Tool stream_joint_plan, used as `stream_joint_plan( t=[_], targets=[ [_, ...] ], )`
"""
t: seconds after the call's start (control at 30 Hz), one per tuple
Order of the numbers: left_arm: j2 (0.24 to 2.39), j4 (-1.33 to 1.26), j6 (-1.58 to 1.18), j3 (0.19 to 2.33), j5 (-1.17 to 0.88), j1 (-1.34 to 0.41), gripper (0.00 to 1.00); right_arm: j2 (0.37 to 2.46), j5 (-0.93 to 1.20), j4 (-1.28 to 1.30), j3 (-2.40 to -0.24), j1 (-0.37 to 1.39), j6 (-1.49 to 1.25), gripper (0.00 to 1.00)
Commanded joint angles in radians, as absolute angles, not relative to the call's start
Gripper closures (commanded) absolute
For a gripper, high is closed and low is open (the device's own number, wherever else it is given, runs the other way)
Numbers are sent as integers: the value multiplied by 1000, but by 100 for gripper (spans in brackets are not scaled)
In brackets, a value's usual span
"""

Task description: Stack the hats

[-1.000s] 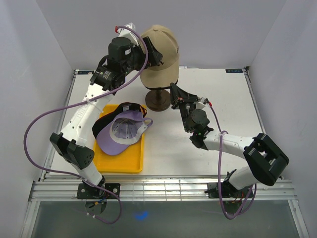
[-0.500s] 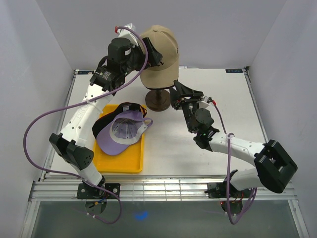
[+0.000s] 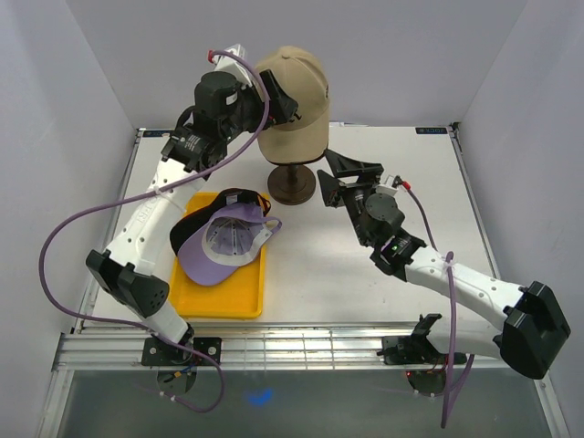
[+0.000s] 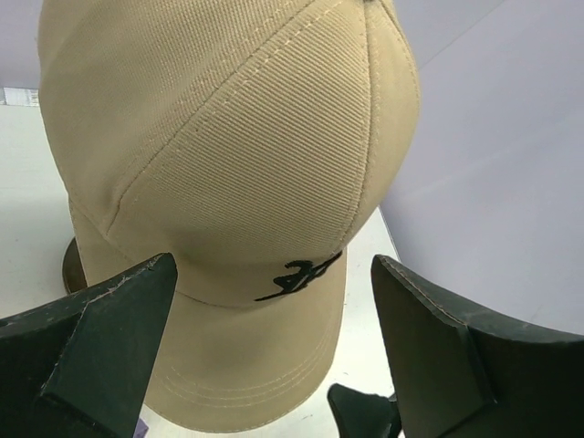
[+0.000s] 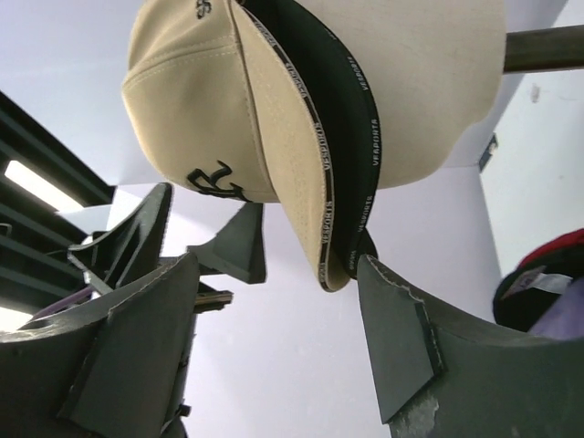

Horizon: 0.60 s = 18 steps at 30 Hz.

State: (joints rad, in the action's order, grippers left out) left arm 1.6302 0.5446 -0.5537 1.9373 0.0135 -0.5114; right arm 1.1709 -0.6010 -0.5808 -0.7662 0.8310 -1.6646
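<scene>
Left end effector (image 4: 274,269) spread wide beside tan cap (image 3: 297,87) on mannequin head (image 5: 438,82); right end effector (image 5: 274,265) spread, empty, under brim.

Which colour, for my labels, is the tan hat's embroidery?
Black embroidery on the tan hat; left wrist view shows it best.

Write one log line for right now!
left gripper: open, facing tan hat | right gripper: open, below it | tan hat: on mannequin head | lavender hat: in yellow tray

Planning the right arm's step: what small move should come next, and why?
Probably draw the right gripper back from the tan cap: its jaws stand open, holding nothing, and the cap already sits on the mannequin head.
</scene>
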Motion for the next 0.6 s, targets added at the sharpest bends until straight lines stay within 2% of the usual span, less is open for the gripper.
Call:
stream_joint_plan(
  t=[0.0,0.3,0.4,0.47,0.57],
  targets=[
    [1546,525,-560,1922,-32,-505,2,1132,-612,-433,-825,827,-1617,24],
    [1448,543,-548,1868,-72,-505,2,1043,-563,-247,-837,802,-1444,23],
    [1378,578,-531,1846,-46,-505,2,1075,-451,-102,-932,802,-1270,24],
    [1339,597,-517,1826,-38,-505,2,1107,-334,-4,-980,804,-1203,28],
    [1276,663,-514,1792,-15,-505,2,1179,-258,-2,-979,859,-1189,32]
  ],
)
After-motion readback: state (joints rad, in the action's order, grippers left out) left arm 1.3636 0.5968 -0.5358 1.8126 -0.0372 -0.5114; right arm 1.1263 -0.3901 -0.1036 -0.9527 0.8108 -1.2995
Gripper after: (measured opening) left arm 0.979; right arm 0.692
